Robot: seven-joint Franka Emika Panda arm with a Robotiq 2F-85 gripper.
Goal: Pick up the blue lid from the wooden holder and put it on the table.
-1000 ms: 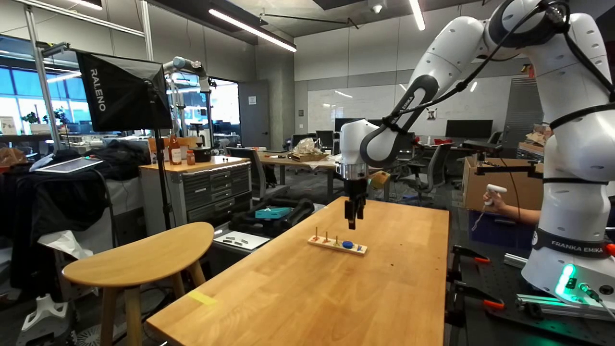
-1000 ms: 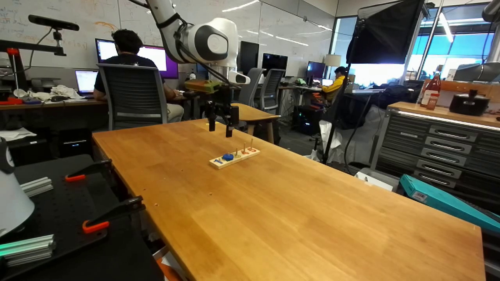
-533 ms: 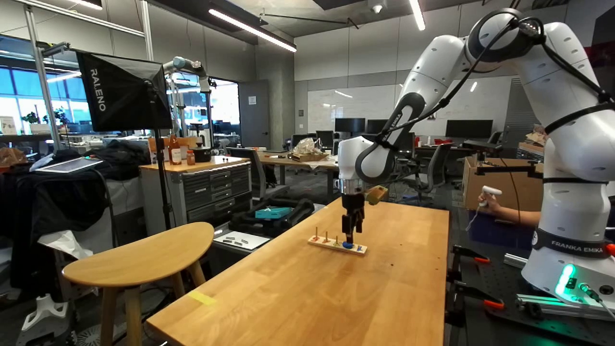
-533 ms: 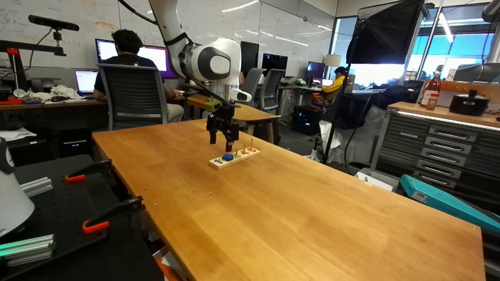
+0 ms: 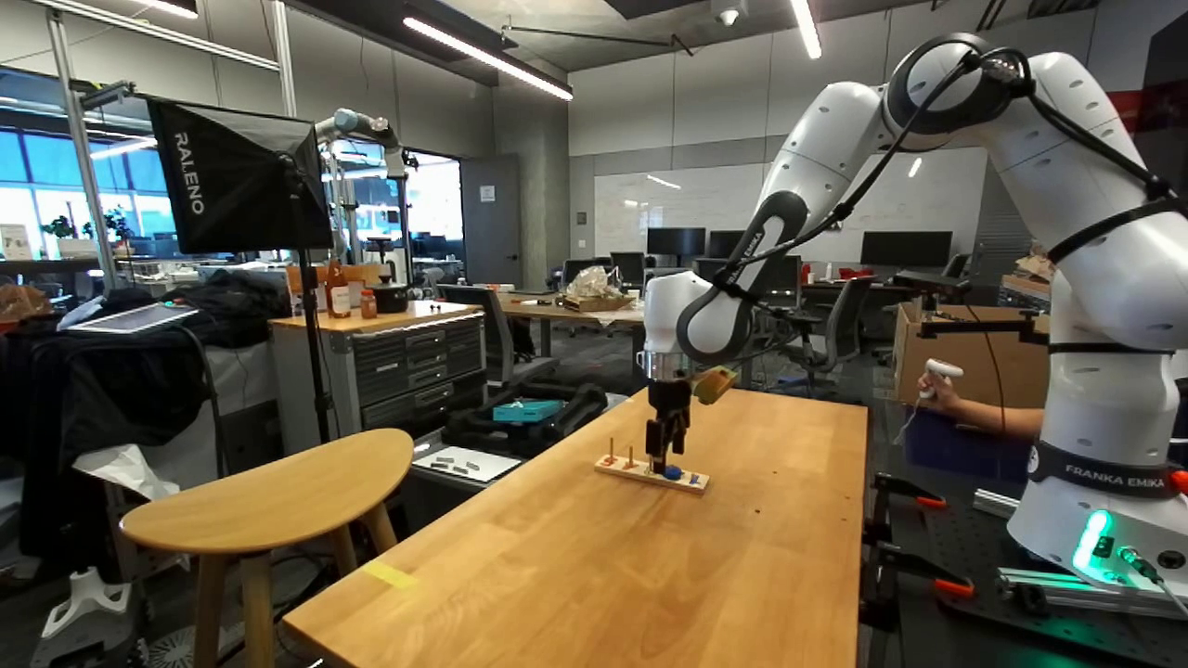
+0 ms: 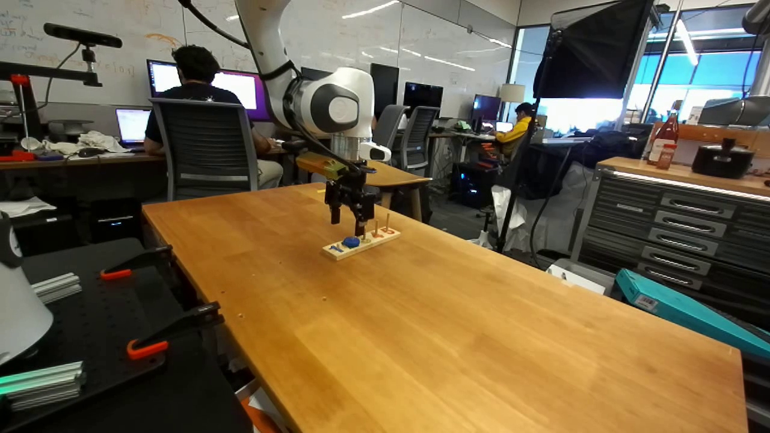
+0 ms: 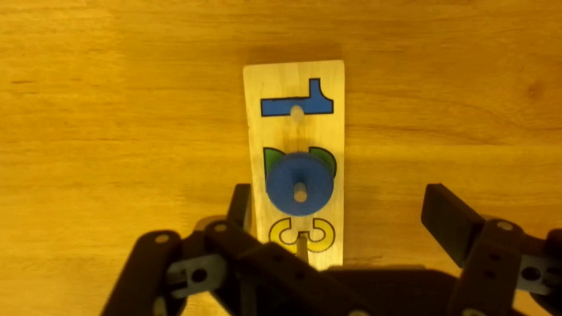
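The blue lid [image 7: 283, 184] is a small round disc. It sits on a peg of the wooden holder [image 7: 294, 72], over a green number, and shows in both exterior views [image 5: 673, 473] [image 6: 351, 242]. The holder [image 6: 340, 255] lies flat on the light wooden table [image 6: 481, 337]. My gripper [image 7: 340, 193] is open and empty, low above the holder. In the wrist view one finger is close beside the holder's left edge; the other is well out to the right over the table. The lid lies left of the middle between the fingers and slightly ahead of them.
Bare upright pegs stand on the holder beside the lid, one at the blue number [image 7: 297, 113] and one at the yellow number [image 7: 302, 248]. A round-edged wooden table [image 5: 269, 492] stands beside the long table. Black clamps [image 6: 147, 349] grip the table's robot-side edge.
My gripper has come down toward the holder and then shifted along it, toward the yellow number's end. It stays open. The lid and holder have not moved.
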